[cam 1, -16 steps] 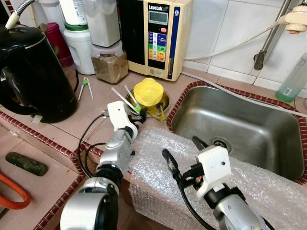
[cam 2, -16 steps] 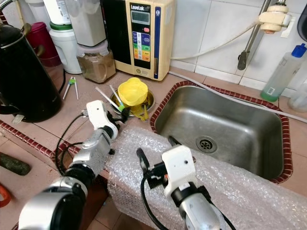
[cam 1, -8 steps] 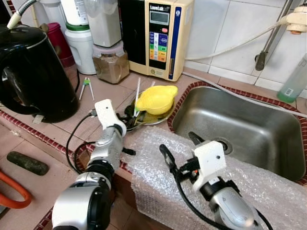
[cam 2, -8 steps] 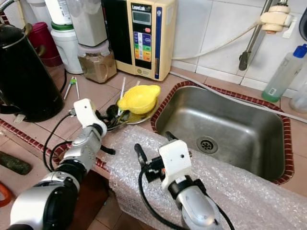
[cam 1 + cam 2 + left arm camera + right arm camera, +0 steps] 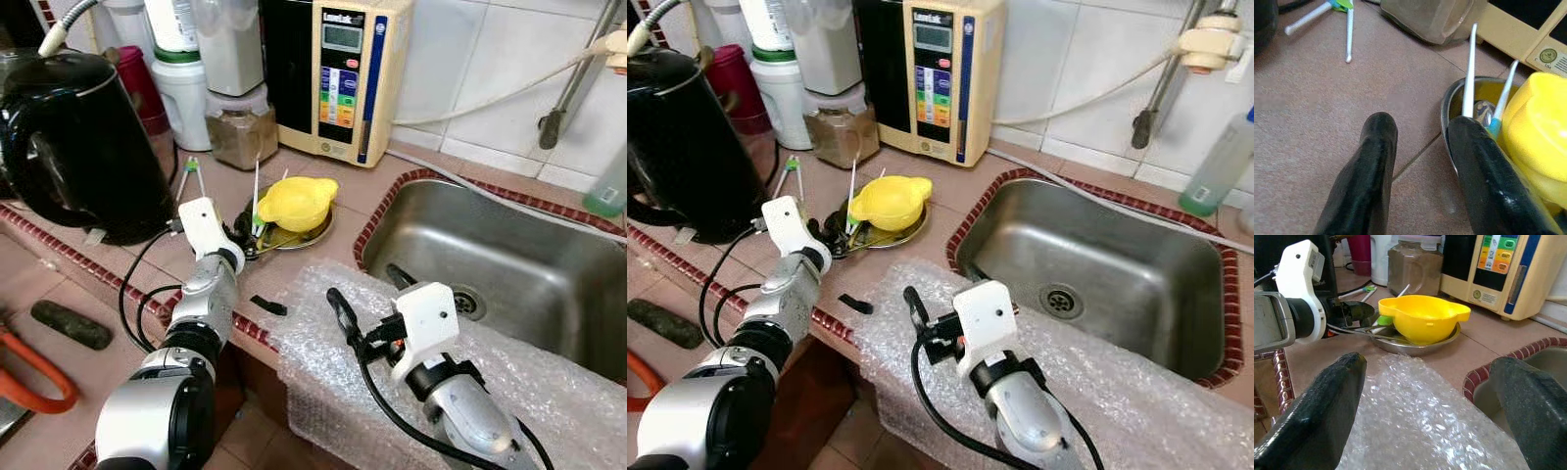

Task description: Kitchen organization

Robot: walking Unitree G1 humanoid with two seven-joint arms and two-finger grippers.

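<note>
Left gripper [image 5: 1420, 142] sits at the near rim of the steel dish [image 5: 1449, 105], its two glossy black fingers spread: one lies over the dish's edge, the other over the bare tile. The dish is a shallow round metal bowl on the terracotta countertop [image 5: 118, 264], between the black kettle [image 5: 73, 137] and the sink [image 5: 509, 264]. In it a smooth yellow plastic cup [image 5: 294, 201] with a lobed rim leans tilted, and thin white sticks [image 5: 1469, 73] with a blue-green grip rise beside it.

Right gripper [image 5: 367, 299] hovers over the crinkled bubble wrap [image 5: 549, 377] draped across the counter's front edge, fingers wide apart and holding nothing.

Seen from the left wrist, the dish's thin rolled rim and a grout line in the matte tile are plain, along with a pair of white training chopsticks [image 5: 1332, 14] joined by a green clip, lying farther off. The right wrist view looks low across the bubble wrap and shows the cup's underside resting in the dish, the left arm's white housing beside it, and a jar of brown powder [image 5: 1415, 267] behind. The head views take in the stainless sink with its drain, the cream water ionizer [image 5: 338, 73] against the white wall tiles, and a small black piece [image 5: 266, 305] lying on the countertop beside the bubble wrap.
</note>
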